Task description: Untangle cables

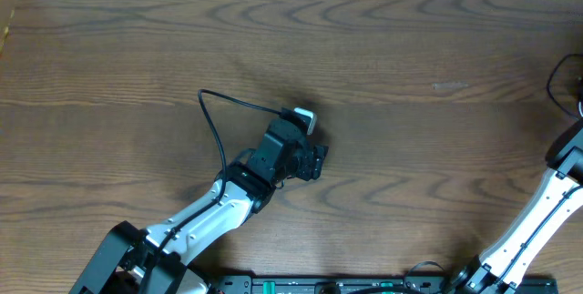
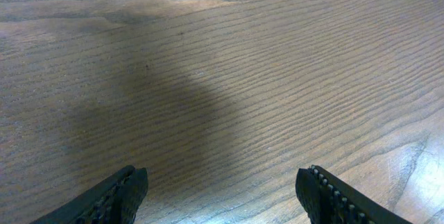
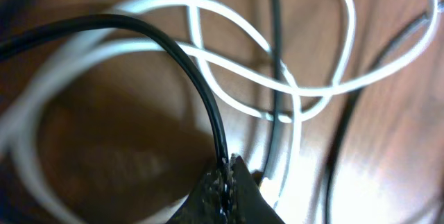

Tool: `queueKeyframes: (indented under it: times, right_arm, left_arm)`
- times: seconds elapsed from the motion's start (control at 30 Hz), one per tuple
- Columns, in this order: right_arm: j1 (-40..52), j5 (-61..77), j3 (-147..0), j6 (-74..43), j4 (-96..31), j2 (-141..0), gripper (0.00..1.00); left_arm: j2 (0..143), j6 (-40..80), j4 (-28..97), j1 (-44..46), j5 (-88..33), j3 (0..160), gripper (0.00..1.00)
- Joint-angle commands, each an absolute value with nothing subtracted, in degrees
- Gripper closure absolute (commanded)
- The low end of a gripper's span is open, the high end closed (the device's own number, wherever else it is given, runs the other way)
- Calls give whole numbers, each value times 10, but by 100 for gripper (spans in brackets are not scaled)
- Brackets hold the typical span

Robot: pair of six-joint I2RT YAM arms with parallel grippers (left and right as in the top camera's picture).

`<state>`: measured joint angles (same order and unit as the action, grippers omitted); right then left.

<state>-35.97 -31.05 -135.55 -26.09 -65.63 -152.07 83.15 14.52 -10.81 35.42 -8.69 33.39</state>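
Black cable (image 3: 187, 57) is pinched in the closed right gripper (image 3: 227, 172), amid looping white cables (image 3: 229, 78) at the table (image 1: 410, 39) edge; the left arm (image 1: 219, 207) stretches mid-table, left gripper (image 2: 223, 175) wide open, empty.

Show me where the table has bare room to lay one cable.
Free: the brown wooden tabletop between the left gripper and the white right arm. Crowded: at the right gripper, thin white cables and black cables cross.

Dark wood-grain table (image 1: 383, 39), tangled black and white cables (image 3: 319, 92) seemingly on it.
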Motion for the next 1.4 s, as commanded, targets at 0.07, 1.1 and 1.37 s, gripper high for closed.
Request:
queueKeyframes:
  times: [0.07, 1.1, 1.37]
  right_arm:
    - [-341, -241, -1350, -225, -599, -1435, 99]
    - [-330, -42, -1349, -184, -474, -1436, 76]
    - [-318, -53, -1334, -199, -527, -1455, 65]
  left_arm:
    - [835, 134, -111, 354, -84, 333, 26]
    - [835, 153, -125, 354, -86, 333, 26]
    - [835, 153, -126, 354, -86, 333, 26]
